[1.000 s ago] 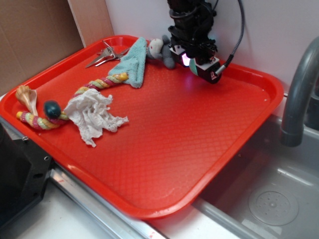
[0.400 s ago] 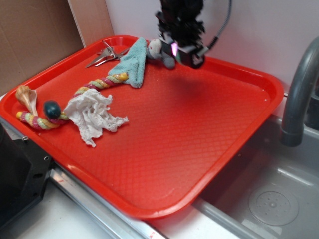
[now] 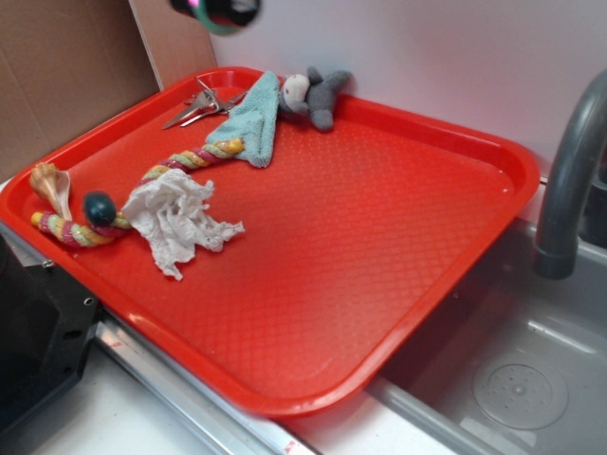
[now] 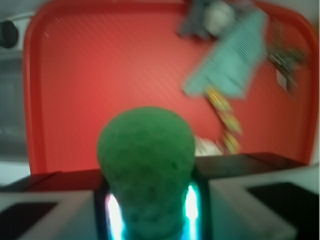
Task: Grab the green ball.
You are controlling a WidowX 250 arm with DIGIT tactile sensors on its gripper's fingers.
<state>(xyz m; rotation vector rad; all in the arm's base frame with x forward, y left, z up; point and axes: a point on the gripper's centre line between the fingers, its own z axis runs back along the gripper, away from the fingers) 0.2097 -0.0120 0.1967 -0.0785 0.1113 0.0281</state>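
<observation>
Green ball (image 4: 145, 162) sits clamped in our jaws, high above the red tray (image 3: 493, 161); we judge its round, dimpled surface could squirt free if grip slackens.

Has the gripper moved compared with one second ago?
Yes. In the exterior view the gripper, shut on the green ball, has risen and gone left: it was right of the plush toy, now it is at the top edge, left of the toy.

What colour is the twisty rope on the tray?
The rope is striped yellow, pink and pale green, lying on the red tray. The exterior view shows it best.
</observation>
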